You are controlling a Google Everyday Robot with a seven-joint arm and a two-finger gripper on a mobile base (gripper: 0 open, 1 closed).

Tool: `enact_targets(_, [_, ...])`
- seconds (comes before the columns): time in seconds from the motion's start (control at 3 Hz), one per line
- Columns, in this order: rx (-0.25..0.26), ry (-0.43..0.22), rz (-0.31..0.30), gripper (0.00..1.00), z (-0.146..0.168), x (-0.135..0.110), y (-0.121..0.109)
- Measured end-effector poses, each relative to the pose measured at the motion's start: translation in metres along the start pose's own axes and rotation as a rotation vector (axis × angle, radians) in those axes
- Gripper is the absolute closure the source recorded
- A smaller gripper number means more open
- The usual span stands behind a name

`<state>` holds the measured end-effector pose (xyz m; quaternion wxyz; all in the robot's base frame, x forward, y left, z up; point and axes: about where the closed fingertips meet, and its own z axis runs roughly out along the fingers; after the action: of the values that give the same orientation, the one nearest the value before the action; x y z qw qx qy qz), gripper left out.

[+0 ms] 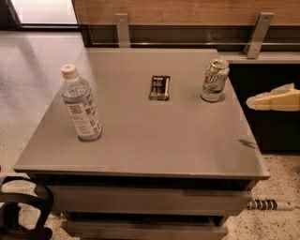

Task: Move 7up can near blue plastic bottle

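Right now 7up can (215, 80) stands upright at approx. 2 o'clock on grey table (154, 140); blue plastic bottle (81, 104) upright at 9 o'clock, well apart. At 3 o'clock, just off table's edge, gripper (258, 100) hovers; its state can't be told.

It looks like an office: a grey desk (164, 136) with drawers (150, 199) stands on speckled floor (281, 227) before a wood-panelled wall (187, 10). The gripper (255, 101) hangs beside the desk's right edge.
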<state>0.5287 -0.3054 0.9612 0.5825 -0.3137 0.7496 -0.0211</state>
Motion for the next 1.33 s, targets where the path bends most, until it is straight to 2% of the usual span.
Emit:
enact_targets(0.67, [-0.019,-0.011,0.022,0.00,0.009,-0.006,-0.001])
enact_targets(1.33, [-0.140,-0.114,0.097,0.00,0.074,-0.025,0.000])
